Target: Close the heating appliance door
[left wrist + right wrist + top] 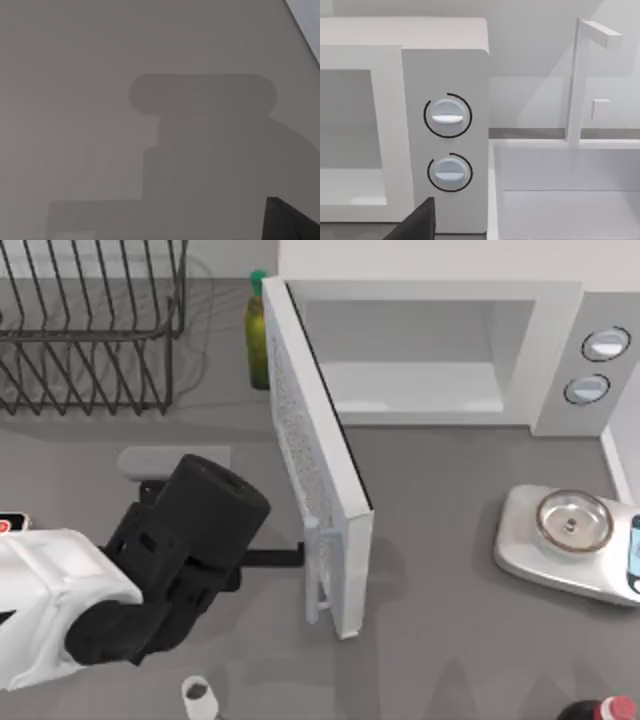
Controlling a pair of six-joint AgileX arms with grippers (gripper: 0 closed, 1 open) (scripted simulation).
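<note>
Top view shows our door (318,455) standing wide open from the microwave (440,350), the left gripper (285,559) just beside its outer face, fingers' spread we cannot tell, so the closing push remains.

A grey table (450,580) under soft light, a pale wall (540,65) behind.

Left gripper (290,559) extended rightward

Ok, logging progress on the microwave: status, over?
Left gripper at the door handle side, outer face. Door wide open, microwave cavity exposed. Nothing on the table in the door's closing path.
</note>
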